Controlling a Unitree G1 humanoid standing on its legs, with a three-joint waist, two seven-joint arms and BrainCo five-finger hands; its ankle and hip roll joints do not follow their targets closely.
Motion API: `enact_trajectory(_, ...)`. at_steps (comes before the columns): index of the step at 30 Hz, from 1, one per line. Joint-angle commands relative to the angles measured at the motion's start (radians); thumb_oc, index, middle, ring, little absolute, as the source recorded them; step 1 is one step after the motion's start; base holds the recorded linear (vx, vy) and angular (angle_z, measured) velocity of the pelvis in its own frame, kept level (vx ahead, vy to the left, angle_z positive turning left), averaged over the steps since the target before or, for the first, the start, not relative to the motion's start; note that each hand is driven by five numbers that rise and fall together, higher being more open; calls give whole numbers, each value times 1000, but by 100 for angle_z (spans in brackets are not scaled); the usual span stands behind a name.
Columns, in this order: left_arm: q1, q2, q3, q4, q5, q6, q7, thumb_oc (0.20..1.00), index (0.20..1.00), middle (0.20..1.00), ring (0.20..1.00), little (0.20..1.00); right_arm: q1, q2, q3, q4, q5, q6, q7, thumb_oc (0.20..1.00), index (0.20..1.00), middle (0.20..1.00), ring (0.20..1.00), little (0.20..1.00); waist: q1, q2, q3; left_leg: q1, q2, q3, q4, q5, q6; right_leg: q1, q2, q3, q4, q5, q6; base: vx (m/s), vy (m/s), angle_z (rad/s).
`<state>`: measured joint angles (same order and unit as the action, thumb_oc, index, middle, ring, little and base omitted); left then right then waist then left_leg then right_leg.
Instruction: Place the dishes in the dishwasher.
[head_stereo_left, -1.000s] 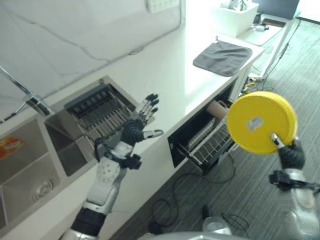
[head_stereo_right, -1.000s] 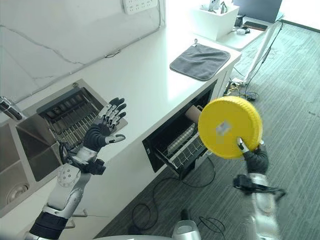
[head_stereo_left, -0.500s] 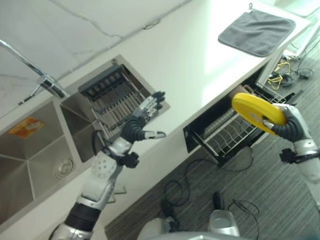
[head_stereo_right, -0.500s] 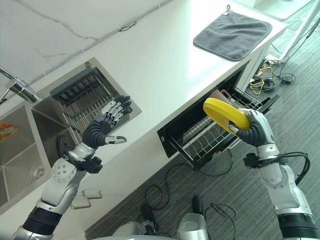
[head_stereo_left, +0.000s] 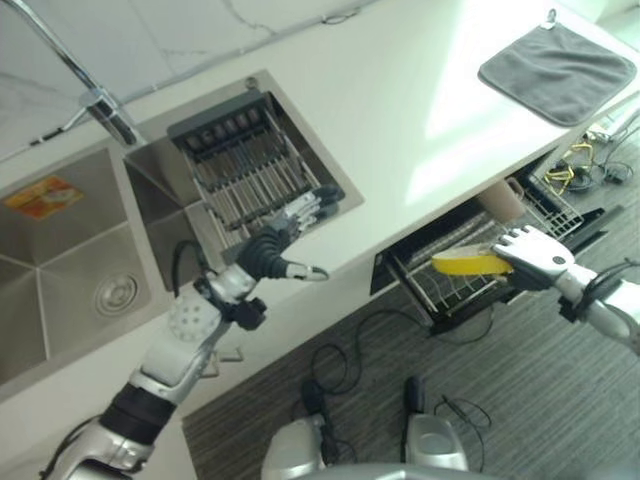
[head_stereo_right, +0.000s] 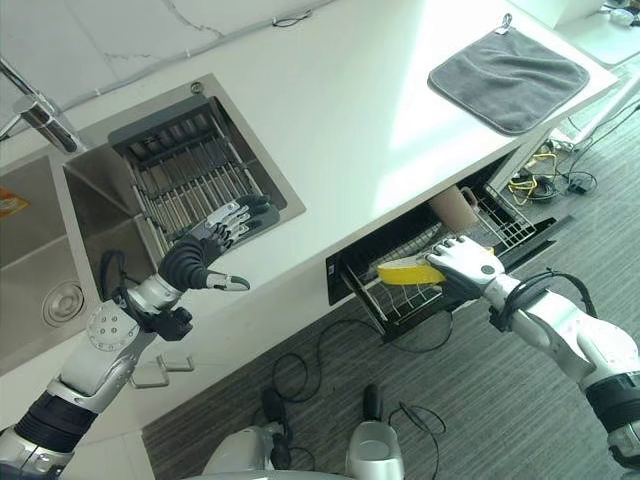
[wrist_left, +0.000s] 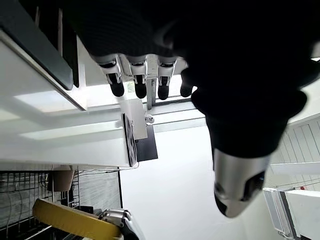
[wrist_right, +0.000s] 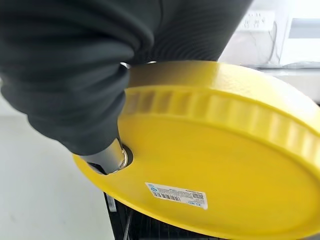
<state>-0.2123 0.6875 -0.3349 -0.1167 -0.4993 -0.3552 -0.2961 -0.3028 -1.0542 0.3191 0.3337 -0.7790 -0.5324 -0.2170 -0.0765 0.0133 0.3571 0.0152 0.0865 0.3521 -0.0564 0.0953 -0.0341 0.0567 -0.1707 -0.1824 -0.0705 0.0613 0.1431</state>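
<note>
My right hand (head_stereo_left: 532, 258) is shut on a yellow plate (head_stereo_left: 466, 263), held nearly upright just above the wire rack (head_stereo_left: 440, 290) of the open dishwasher drawer under the counter. From the right wrist, the plate's underside (wrist_right: 210, 170) with a white label shows, and the thumb (wrist_right: 107, 157) presses against it. A beige cup (head_stereo_left: 498, 200) lies at the rack's far end. My left hand (head_stereo_left: 275, 248) hovers open over the counter's front edge beside the sink, holding nothing; in its own wrist view its fingers (wrist_left: 140, 85) are straight.
A steel double sink (head_stereo_left: 70, 250) with a tap (head_stereo_left: 100, 100) sits at the left, with a dark wire drying rack (head_stereo_left: 250, 165) in its right basin. A grey cloth (head_stereo_left: 555, 70) lies on the white counter (head_stereo_left: 400, 110) at the far right. Cables lie on the grey carpet (head_stereo_left: 520, 400).
My right hand has lowered the yellow plate from above the drawer down to the wire rack, turning it up on edge. The camera has shifted. The left hand has stayed open by the sink.
</note>
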Motion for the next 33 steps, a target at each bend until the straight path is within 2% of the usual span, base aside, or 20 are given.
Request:
enact_trajectory(1, -71, -21, -18, 8, -41, -88, 12, 1000, 1000, 1000, 1000, 1000, -162, -1, 50, 64, 7, -13, -186, 200, 200, 200, 200, 200, 37, 16, -10, -22, 21, -116, 157, -160, -27, -129, -58, -25, 185, -59, 47, -82, -2, 8)
enact_trajectory(5, -156, -10, -42, 45, -72, -99, 25, 1000, 1000, 1000, 1000, 1000, -328, -1, 141, 227, 72, 3, -253, 200, 200, 200, 200, 200, 53, 35, 25, -65, 8, -136, 167, -161, -29, -162, -67, -22, 189, -57, 48, -154, 5, 12)
enact_trajectory(7, -179, -10, -48, 63, -75, -109, 25, 1000, 1000, 1000, 1000, 1000, -416, -2, 180, 307, 110, 9, -269, 200, 200, 200, 200, 200, 61, 56, 49, -86, -2, -143, 170, -158, -30, -183, -74, -19, 194, -55, 47, -156, 89, 10)
enact_trajectory(8, -177, -10, -46, 59, -66, -126, 37, 1000, 1000, 1000, 1000, 1000, -447, -18, 183, 341, 127, 13, -274, 200, 200, 200, 200, 200, 61, 73, 62, -101, -9, -145, 175, -156, -30, -204, -84, -17, 204, -54, 48, -126, 115, -1)
enact_trajectory(11, -178, -5, -36, 52, -73, -132, 42, 1000, 1000, 1000, 1000, 1000, -466, -39, 182, 349, 119, 34, -275, 200, 200, 200, 200, 200, 59, 86, 73, -115, -16, -146, 180, -155, -29, -222, -92, -14, 213, -53, 49, -60, 73, -5)
enact_trajectory(15, -193, 5, -37, 56, -81, -140, 47, 1000, 1000, 1000, 1000, 1000, -514, -57, 193, 369, 127, 36, -258, 200, 200, 200, 200, 200, 59, 96, 88, -131, -22, -144, 182, -151, -28, -249, -100, -13, 226, -51, 50, -69, 31, 1)
enact_trajectory(19, -241, 16, -43, 66, -88, -149, 48, 1000, 1000, 1000, 1000, 1000, -627, -50, 242, 393, 148, 68, -251, 200, 200, 200, 200, 200, 64, 107, 116, -166, -27, -145, 187, -142, -27, -291, -104, -11, 246, -48, 48, -108, -4, -3)
enact_trajectory(20, -260, 21, -51, 69, -101, -156, 44, 1000, 1000, 1000, 1000, 1000, -677, -29, 267, 423, 137, 83, -262, 200, 200, 200, 200, 200, 69, 110, 123, -172, -28, -147, 189, -142, -28, -298, -103, -11, 250, -51, 45, -77, 1, 1)
enact_trajectory(25, -267, 0, -39, 39, -153, -224, 29, 1000, 1000, 1000, 1000, 1000, -683, -11, 249, 408, 81, 156, -370, 200, 200, 200, 200, 200, 68, 120, 131, -180, -29, -144, 186, -138, -27, -313, -107, -14, 259, -50, 46, -20, 5, 0)
enact_trajectory(29, -298, -34, -33, 18, -189, -269, 16, 1000, 1000, 1000, 1000, 1000, -738, 31, 263, 505, 71, 206, -442, 200, 200, 200, 200, 200, 81, 127, 138, -188, -30, -142, 178, -133, -28, -325, -111, -22, 262, -48, 46, -56, -4, 1)
enact_trajectory(31, -310, -44, -31, 8, -201, -254, -5, 1000, 1000, 1000, 1000, 1000, -754, 37, 266, 529, 89, 217, -445, 200, 200, 200, 200, 200, 84, 129, 140, -191, -27, -137, 174, -130, -30, -328, -114, -28, 260, -46, 47, -58, -14, 2)
enact_trajectory(33, -320, -50, -34, 3, -268, -221, -83, 1000, 1000, 1000, 1000, 1000, -753, 38, 262, 533, 96, 229, -451, 200, 200, 200, 200, 200, 81, 130, 143, -192, -26, -131, 169, -129, -31, -332, -115, -30, 259, -44, 48, -55, -5, 4)
